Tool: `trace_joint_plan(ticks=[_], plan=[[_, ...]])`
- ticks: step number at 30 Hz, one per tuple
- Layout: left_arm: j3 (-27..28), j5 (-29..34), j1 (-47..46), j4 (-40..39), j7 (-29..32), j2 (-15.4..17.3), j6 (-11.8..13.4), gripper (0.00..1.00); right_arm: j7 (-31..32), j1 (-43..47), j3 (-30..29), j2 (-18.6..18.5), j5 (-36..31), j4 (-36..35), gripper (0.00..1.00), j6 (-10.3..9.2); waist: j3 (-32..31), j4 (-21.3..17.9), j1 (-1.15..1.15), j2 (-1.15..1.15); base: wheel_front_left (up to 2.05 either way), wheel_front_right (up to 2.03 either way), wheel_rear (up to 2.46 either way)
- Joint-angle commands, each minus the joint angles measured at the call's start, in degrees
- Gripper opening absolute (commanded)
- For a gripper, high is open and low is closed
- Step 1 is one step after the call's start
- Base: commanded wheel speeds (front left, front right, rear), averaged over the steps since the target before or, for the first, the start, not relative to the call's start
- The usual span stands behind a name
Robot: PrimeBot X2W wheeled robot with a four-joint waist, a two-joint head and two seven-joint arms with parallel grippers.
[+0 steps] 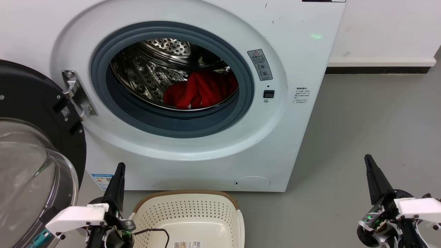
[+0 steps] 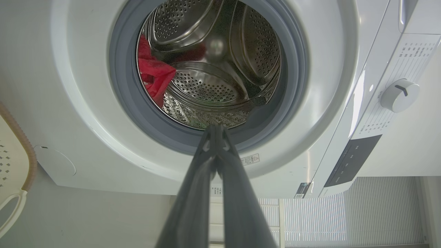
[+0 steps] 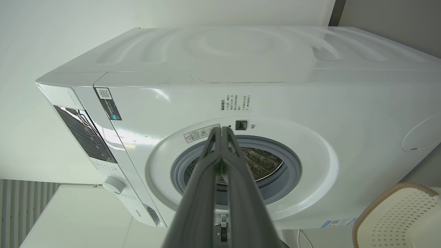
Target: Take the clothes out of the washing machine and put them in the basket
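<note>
No transfer is recorded yet: the red clothes (image 1: 201, 90) are seen at upper centre inside the open washing machine (image 1: 299, 55), the basket (image 1: 186, 210) at bottom centre is found without clothes, and the left hand (image 1: 120, 167) and right hand (image 1: 367, 158) are clenched on nothing.

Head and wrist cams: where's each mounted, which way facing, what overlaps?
Head: on the head, facing forward-down at washing machine, clothes in its drum, basket below; left fingers lower left, right fingers lower right.
Left wrist: on the left wrist, rolled sideways, looking along its shut fingers into the drum.
Right wrist: on the right wrist, rolled oppositely, facing the machine's front and one side past its shut fingers.
Shared: both wrist views catch porthole and basket rim.
</note>
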Motion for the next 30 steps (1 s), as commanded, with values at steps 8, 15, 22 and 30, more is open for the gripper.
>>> trace_joint_plan(ticks=[8,15,22,30], plan=[[0.1,-0.1,-0.3,0.0,0.1,0.0,-0.1,0.0,0.0,-0.7,0.0,0.2,-0.3,0.1,0.0,0.0,0.0,0.0,0.0,0.0,0.0,0.0,0.0],[0.1,-0.1,-0.3,0.0,0.1,0.0,-0.1,0.0,0.0,-0.7,0.0,0.2,-0.3,0.1,0.0,0.0,0.0,0.0,0.0,0.0,0.0,0.0,0.0],[-0.2,0.0,1.1,1.4,-0.1,-0.1,0.0,1.0,0.0,1.1,0.1,0.0,0.0,1.4,1.0,0.0,0.0,0.0,0.0,0.0,0.0,0.0,0.0],[-0.5,4.1,1.9,-0.2,-2.4,-0.2,0.0,1.0,-2.3,2.0,0.1,0.1,-3.5,0.5,1.0,-0.01,0.1,0.0,0.0,0.0,0.0,0.0,0.0]])
